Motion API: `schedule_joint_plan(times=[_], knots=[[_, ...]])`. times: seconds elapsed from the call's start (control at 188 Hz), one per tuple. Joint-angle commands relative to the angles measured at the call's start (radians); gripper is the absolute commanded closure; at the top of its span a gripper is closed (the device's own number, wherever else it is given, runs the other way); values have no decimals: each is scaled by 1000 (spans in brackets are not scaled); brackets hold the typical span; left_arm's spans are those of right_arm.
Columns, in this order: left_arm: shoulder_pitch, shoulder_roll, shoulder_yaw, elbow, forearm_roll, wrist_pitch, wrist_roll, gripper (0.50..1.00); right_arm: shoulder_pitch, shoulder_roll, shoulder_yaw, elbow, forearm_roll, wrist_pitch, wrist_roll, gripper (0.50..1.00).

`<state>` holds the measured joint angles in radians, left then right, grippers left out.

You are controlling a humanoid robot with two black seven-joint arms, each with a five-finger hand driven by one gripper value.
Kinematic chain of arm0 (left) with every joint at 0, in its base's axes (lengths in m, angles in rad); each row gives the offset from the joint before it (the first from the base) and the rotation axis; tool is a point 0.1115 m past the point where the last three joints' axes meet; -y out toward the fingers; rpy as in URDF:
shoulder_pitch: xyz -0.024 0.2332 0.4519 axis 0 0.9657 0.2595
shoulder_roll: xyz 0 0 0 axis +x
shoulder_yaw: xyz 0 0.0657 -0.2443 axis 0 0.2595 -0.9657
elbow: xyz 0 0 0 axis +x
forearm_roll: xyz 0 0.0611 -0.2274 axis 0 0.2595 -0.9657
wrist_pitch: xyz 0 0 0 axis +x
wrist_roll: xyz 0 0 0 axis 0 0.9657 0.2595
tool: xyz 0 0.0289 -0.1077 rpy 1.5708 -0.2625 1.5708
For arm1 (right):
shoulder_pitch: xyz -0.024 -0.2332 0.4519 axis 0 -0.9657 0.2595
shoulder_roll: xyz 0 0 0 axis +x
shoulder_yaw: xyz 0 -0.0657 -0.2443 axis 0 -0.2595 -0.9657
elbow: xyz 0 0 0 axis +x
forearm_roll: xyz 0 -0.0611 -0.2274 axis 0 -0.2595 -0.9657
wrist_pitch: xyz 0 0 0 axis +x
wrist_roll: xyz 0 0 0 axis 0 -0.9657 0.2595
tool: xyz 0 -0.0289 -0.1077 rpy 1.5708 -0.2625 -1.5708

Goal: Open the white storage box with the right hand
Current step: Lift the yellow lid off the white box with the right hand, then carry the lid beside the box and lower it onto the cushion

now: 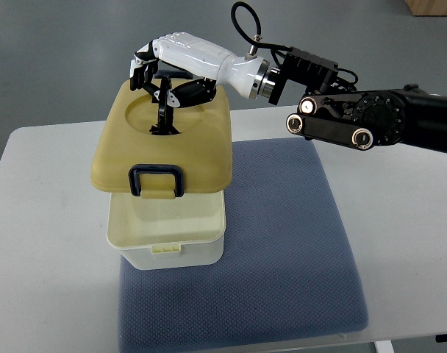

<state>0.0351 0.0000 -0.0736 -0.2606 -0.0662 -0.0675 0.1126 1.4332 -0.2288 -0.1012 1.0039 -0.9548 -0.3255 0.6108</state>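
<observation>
- Right hand point(168, 70) over the middle of the lid point(165, 143), fingers point(165, 110) curled onto it.
- Lid raised off the box point(168, 228), on a mat point(282, 243).

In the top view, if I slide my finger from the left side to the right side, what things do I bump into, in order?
Bare white table → white storage box with its yellowish lid → blue mat → the right arm's black wrist joint → bare table again at the right edge.
</observation>
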Motion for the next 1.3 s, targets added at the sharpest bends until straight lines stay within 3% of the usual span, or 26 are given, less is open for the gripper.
schedule_joint_plan(times=[0.0,0.265,0.621,0.94,1.295], knots=[[0,0,2,0,0,0,1,500,27,-98,0,65,1,19,0,1000],[0,0,2,-2,0,0,10,500,21,-325,0,186,-12,60,0,1000],[-1,0,3,-2,2,-2,13,500,-88,-509,-6,191,-18,74,0,1000],[-1,0,6,-2,3,-2,15,500,-218,-532,-8,163,-42,66,0,1000],[-1,0,3,-2,2,0,15,500,-339,-460,-8,108,-47,59,0,1000]])
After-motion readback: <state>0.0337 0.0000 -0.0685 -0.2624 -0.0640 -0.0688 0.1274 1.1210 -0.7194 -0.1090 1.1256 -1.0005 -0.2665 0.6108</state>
